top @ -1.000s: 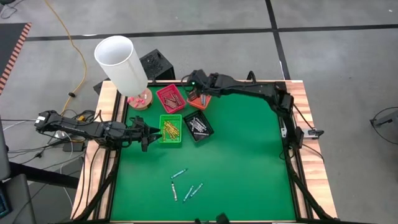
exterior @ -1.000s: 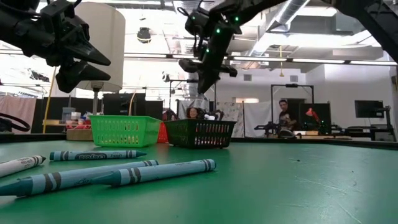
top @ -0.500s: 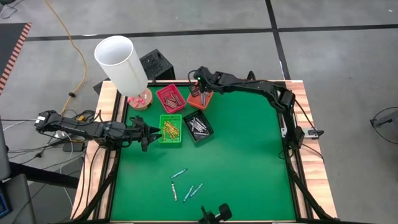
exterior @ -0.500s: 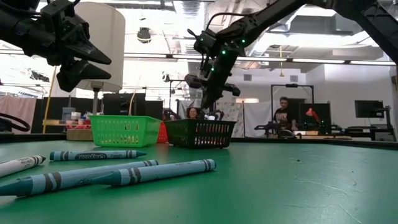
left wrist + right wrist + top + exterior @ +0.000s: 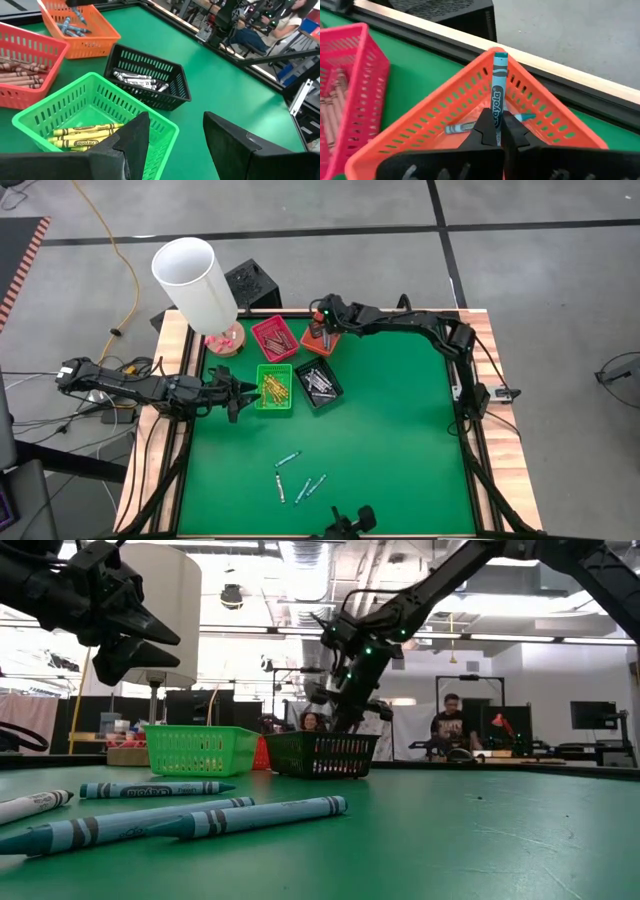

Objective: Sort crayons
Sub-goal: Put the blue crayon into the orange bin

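Fingers of my right gripper (image 5: 496, 131) are closed on a light blue crayon (image 5: 498, 97), which I hold upright over the orange tray (image 5: 445, 112); more blue crayons lie inside it. I see my left gripper (image 5: 172, 132) with fingers apart and empty, hovering just beside the green tray (image 5: 75, 107) of yellow crayons (image 5: 82, 136). Three blue crayons (image 5: 298, 478) and a white one lie loose on the green table (image 5: 400, 440), well apart from the trays.

A green table (image 5: 400, 430) carries red (image 5: 274, 338), orange (image 5: 321, 340), green (image 5: 274, 389) and black trays (image 5: 319, 383), plus loose blue and white crayons (image 5: 297, 477).
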`<action>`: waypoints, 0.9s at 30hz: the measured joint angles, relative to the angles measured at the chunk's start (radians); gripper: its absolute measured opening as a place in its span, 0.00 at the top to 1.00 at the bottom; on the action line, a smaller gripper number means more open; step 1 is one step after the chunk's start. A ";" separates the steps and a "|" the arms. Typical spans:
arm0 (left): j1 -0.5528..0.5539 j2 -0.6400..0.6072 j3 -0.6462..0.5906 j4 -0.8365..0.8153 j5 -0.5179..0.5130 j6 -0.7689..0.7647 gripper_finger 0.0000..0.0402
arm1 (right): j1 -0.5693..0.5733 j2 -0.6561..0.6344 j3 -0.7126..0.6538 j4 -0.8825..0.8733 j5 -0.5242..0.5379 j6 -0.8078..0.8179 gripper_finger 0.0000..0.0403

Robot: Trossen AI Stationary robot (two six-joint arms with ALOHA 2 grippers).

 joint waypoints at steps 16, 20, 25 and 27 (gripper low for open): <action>0.000 0.000 0.000 -0.001 -0.017 -0.027 0.56 | 0.002 0.000 0.000 0.015 -0.020 -0.008 0.87; 0.000 0.000 0.000 -0.001 -0.031 -0.028 0.56 | 0.002 0.000 0.000 0.015 -0.022 -0.045 0.80; 0.000 0.000 0.000 -0.001 -0.064 -0.028 0.56 | -0.004 0.000 0.000 0.018 -0.043 -0.078 0.76; 0.000 0.000 0.000 -0.002 -0.068 -0.028 0.56 | -0.007 0.000 0.000 0.024 -0.063 -0.092 0.76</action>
